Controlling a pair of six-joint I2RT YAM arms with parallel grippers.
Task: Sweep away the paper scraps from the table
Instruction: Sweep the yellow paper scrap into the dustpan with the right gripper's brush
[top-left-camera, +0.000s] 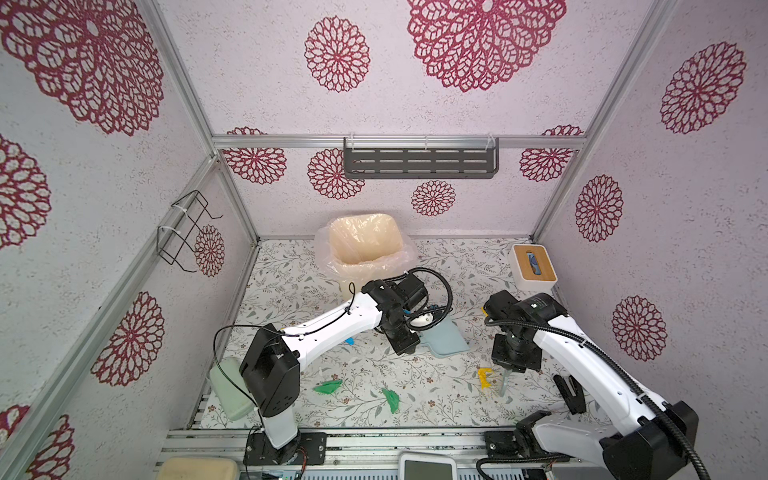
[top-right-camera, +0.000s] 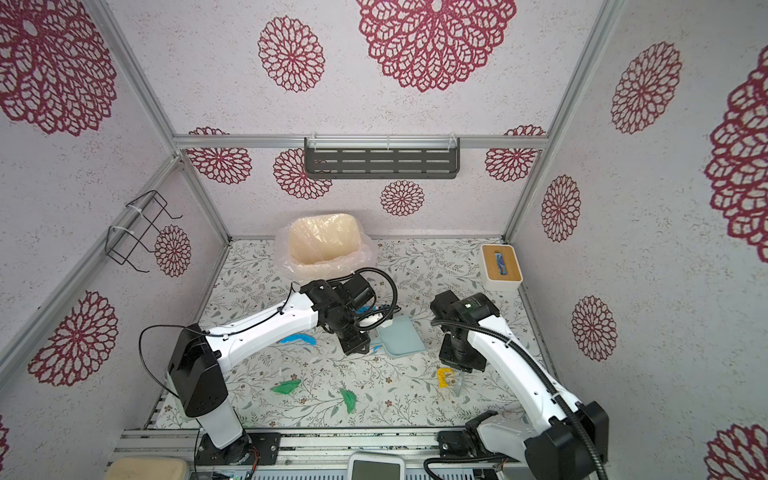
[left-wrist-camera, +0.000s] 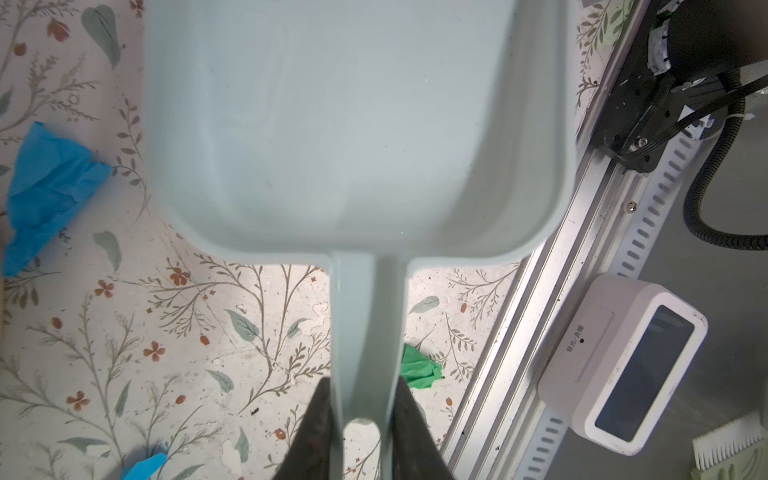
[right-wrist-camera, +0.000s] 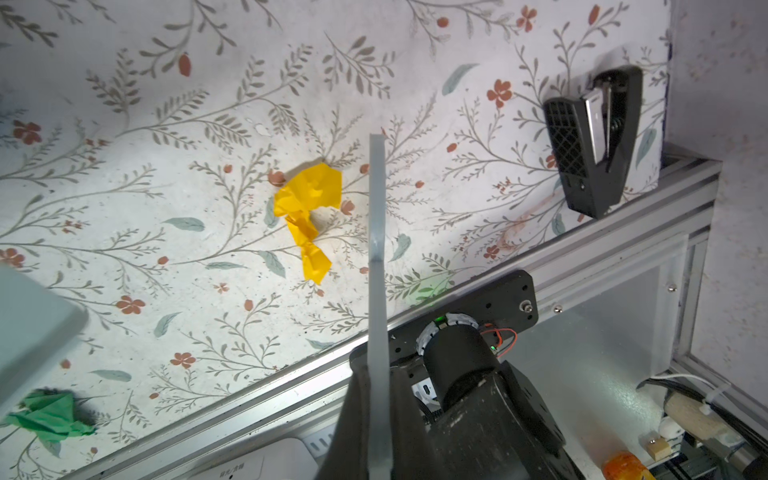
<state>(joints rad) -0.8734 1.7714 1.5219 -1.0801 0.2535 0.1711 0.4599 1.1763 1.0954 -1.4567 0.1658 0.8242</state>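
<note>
Left gripper (left-wrist-camera: 361, 386) clamps dustpan (left-wrist-camera: 353, 124) handle; right gripper (right-wrist-camera: 378, 374) pinches thin grey stick (right-wrist-camera: 377, 208); yellow paper scrap (top-left-camera: 484, 377) at stick's nine o'clock: featherlight, push broadside.

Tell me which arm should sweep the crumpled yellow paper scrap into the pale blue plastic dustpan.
Probably right: the right gripper grips a thin grey flat tool beside the crumpled yellow paper scrap; the left gripper holds the pale blue plastic dustpan by its handle.

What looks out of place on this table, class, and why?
Crumpled paper litters the table: a yellow scrap, two green scraps and a blue scrap lie loose, while the dustpan is empty.
</note>
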